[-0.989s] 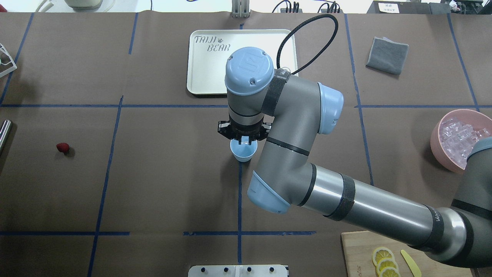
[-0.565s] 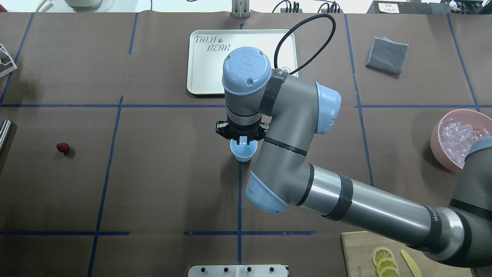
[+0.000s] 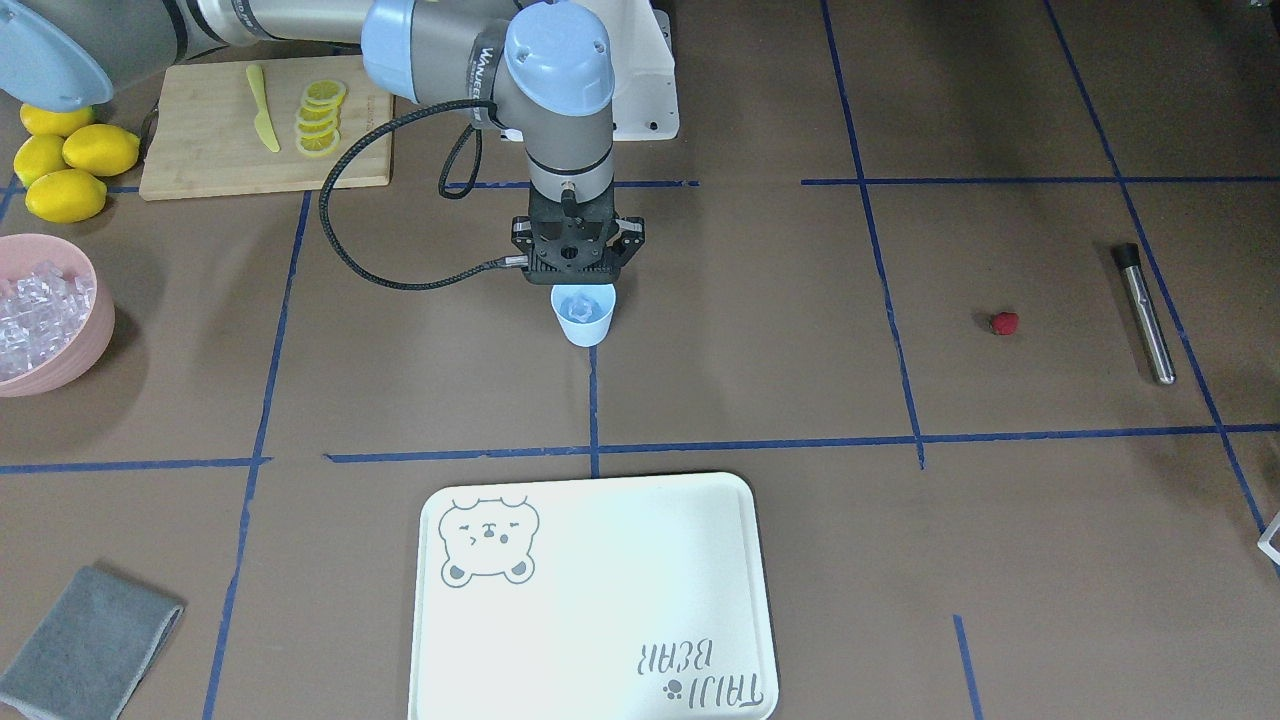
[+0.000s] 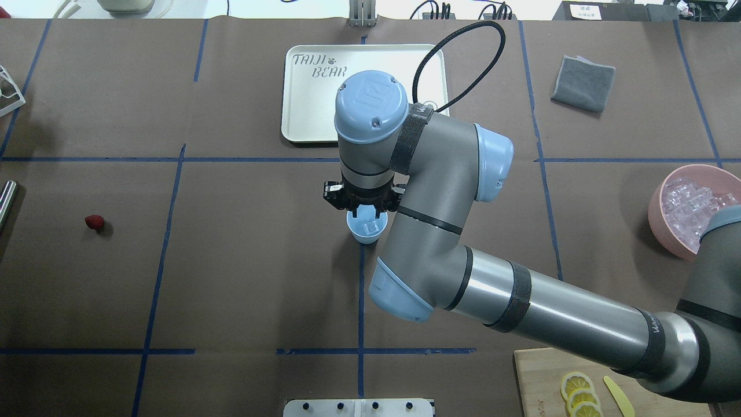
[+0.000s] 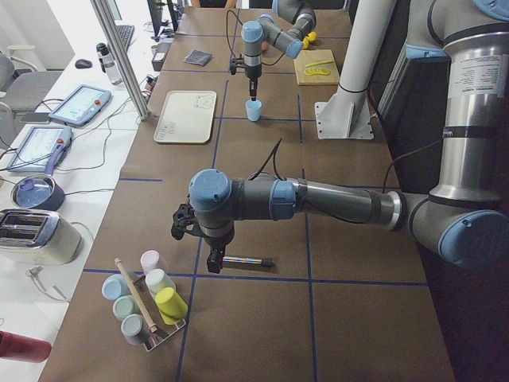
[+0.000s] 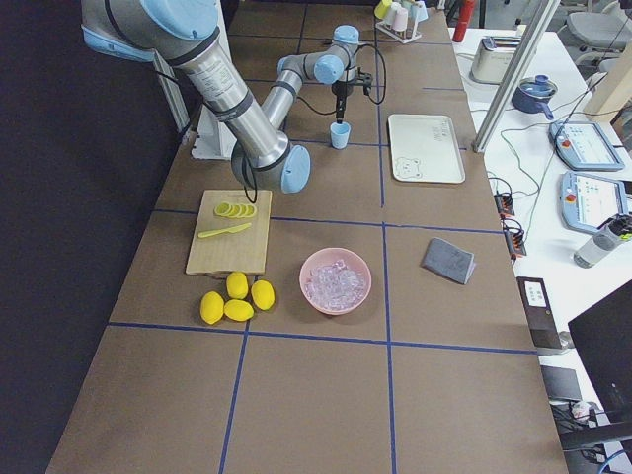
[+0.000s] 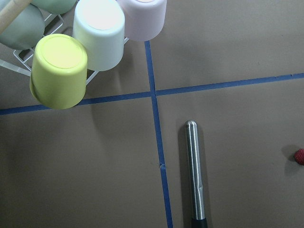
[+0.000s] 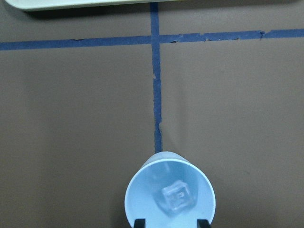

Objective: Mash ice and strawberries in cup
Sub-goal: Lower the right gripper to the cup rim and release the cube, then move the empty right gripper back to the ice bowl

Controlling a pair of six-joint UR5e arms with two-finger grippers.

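The pale-blue cup [image 4: 366,227] stands upright at the table's centre, on a blue tape line. One clear ice cube [image 8: 178,197] lies inside the cup [image 8: 169,194]. My right gripper [image 3: 583,280] hangs straight above the rim and is open, its fingertips [image 8: 139,223] apart with nothing between them. The small red strawberry [image 4: 94,222] lies alone on the table far to the left, and it also shows at the edge of the left wrist view [image 7: 299,156]. My left gripper [image 5: 215,267] shows only in the exterior left view, so I cannot tell whether it is open or shut.
A pink bowl [image 4: 660,202] full of ice stands at the right edge. A metal rod [image 3: 1145,310] lies beyond the strawberry, well below the left gripper. A white tray [image 4: 312,87], a grey cloth [image 4: 583,82], a cutting board [image 3: 200,140] with lemon slices and a rack of cups [image 7: 71,61] are around.
The ice cube that was between the right gripper's fingers over the cup now lies inside the cup. The right arm shifted slightly left.
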